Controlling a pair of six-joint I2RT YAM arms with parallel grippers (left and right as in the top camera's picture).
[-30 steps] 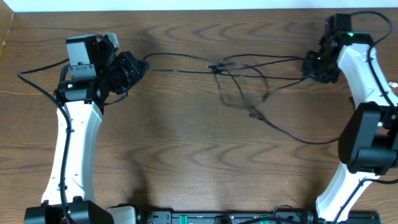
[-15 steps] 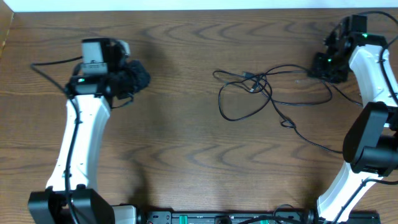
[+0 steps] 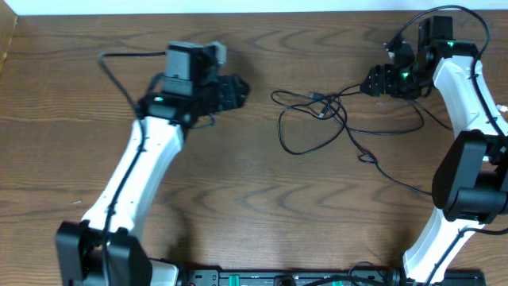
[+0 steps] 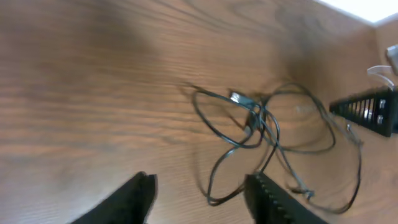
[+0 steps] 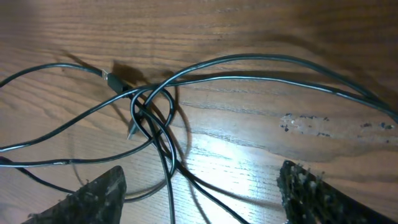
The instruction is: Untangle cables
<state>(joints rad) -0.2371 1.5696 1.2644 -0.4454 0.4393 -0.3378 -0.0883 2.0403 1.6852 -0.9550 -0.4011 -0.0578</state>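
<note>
Both claws open, tangled cables (image 3: 321,110) between them

The left claw (image 3: 240,89) is spread and empty, and the knot lies ahead of it on the table (image 3: 238,191), well apart. The right claw (image 3: 371,81) gapes wide just above strands that run out of that knot and grips nothing. Both are probably lining up for holds on opposite sides of the tangle.

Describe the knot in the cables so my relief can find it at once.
On the wooden table, look right of centre at the thin dark cables sprawled in loops. Near the top of that sprawl, by a small plug, is the knot: the biggest spot where strands bunch and cross tightly; elsewhere they lie mostly in open loops.
</note>
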